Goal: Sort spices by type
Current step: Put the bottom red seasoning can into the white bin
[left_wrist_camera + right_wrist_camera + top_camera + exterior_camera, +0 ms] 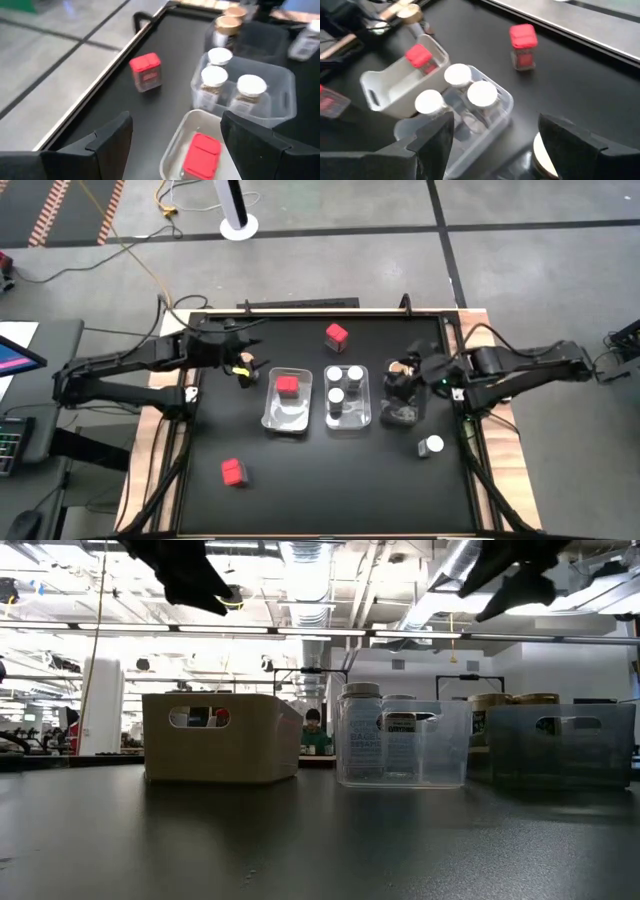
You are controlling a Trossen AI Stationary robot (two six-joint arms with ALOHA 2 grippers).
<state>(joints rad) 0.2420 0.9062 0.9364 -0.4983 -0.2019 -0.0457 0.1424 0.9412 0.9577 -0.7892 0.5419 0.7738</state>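
Loose small red-lidded cube-like spice box [336, 334] upright on far centre of black table [320, 490], likely light, rigid, slick plastic (tips easily), best pinched across flat sides below lid; left gripper [243, 363] and right gripper [408, 370] both gaping, empty.
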